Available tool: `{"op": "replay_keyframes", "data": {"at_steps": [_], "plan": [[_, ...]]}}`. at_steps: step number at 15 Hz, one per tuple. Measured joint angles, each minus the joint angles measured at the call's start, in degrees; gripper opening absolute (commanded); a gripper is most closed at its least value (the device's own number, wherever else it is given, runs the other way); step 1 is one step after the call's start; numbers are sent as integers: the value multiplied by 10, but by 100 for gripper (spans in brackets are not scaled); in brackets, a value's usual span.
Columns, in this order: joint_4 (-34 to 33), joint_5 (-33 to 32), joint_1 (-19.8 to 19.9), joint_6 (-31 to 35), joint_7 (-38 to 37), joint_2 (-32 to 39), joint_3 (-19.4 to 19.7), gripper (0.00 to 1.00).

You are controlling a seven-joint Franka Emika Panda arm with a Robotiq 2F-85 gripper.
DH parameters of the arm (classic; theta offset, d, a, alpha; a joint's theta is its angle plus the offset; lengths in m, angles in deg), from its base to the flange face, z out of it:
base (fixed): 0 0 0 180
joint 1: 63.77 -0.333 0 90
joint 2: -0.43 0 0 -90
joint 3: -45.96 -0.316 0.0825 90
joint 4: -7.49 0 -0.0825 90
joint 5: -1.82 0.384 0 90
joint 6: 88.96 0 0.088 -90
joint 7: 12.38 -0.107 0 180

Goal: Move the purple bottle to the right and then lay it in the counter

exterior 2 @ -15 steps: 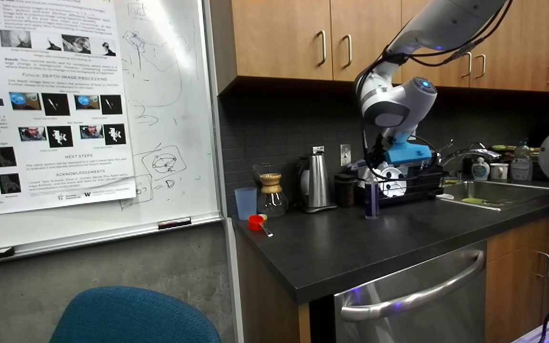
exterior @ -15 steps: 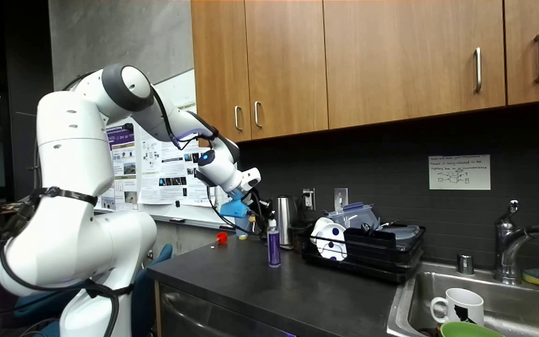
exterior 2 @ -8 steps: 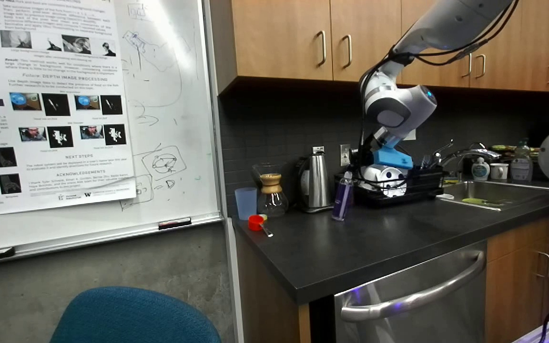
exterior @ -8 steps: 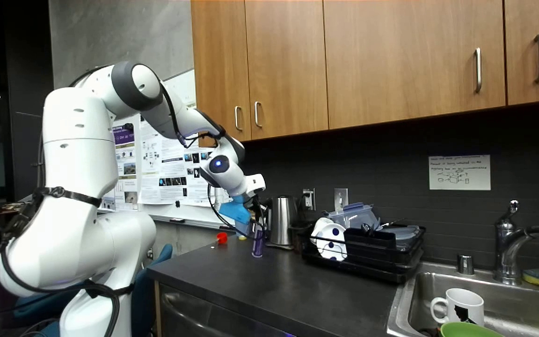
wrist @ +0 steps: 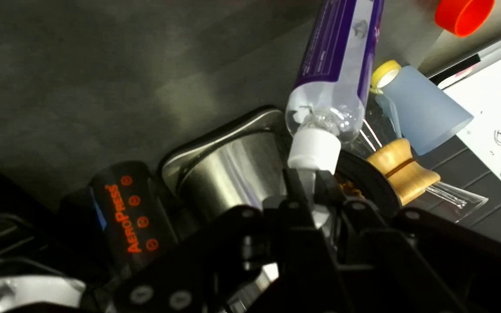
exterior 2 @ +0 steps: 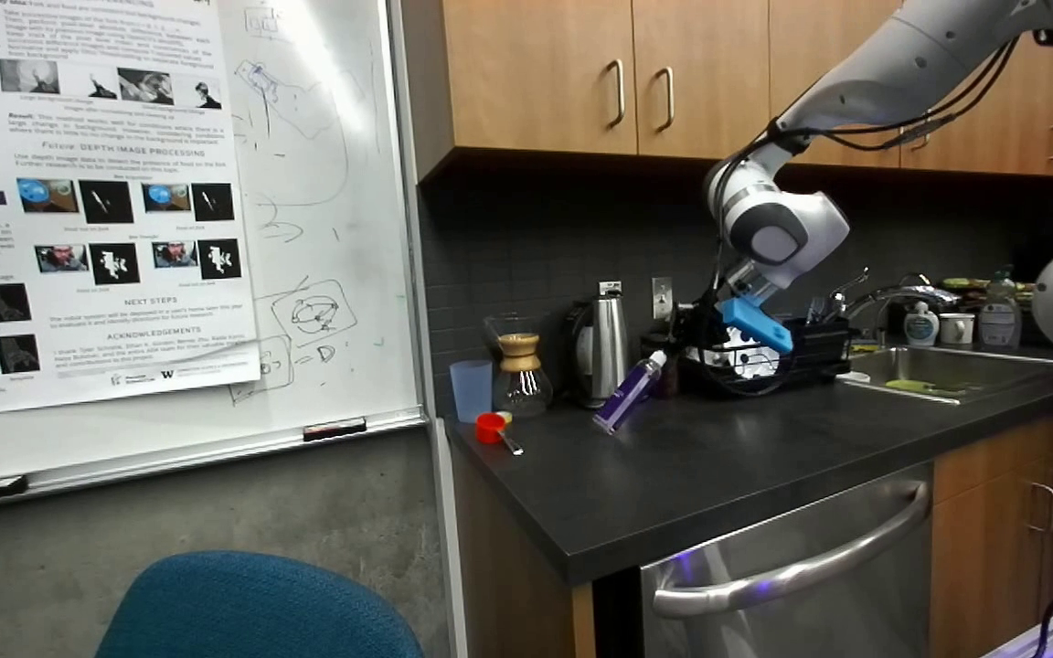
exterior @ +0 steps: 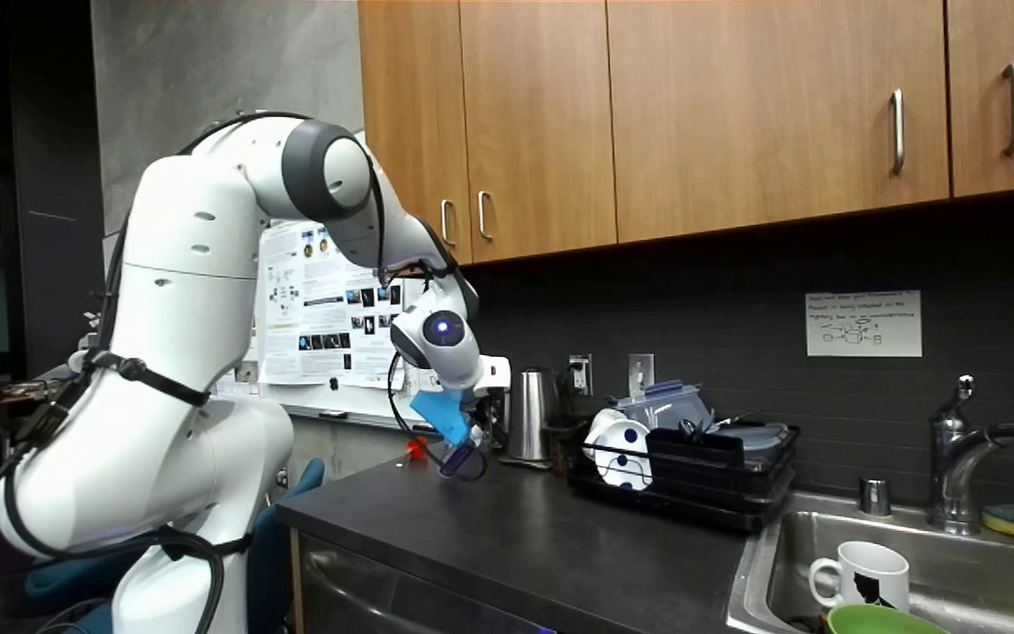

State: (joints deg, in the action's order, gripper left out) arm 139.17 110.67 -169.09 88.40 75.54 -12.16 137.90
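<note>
Dark counter (exterior 2: 700,471) by the whiteboard (exterior 2: 344,219), bottle (exterior 2: 630,395) tipped way over and held just by its top

Gripper (wrist: 309,176) is pinched on the skinny white end, body slanting down over the counter near the kettle (exterior 2: 610,352), can't tell if the base touches. Main worry imo is that tiny pinch: push the base into the counter while laying it down and the bottle could twist or pop out. Let go at this slant and it'd probably drop, then roll since it's round, maybe into the scoop (exterior 2: 490,428). Kettle looks close to the gripper in the wrist view, so a sloppy turn might knock it
</note>
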Motion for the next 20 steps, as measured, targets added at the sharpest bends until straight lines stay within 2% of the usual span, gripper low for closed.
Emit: {"op": "replay_keyframes", "data": {"at_steps": [4, 8, 9, 10, 18, 19, 20], "plan": [[29, -91, -11, 65, -79, -69, 1, 69], [31, -115, -52, 170, -95, -76, 0, 97], [30, -115, -64, 198, -93, -76, -1, 100], [28, -115, -76, 221, -89, -76, -2, 100], [36, -83, -154, 214, 3, 32, 22, 100], [37, -82, -165, 214, 12, 47, 26, 98], [39, -80, -174, 214, 18, 63, 29, 74]]}}
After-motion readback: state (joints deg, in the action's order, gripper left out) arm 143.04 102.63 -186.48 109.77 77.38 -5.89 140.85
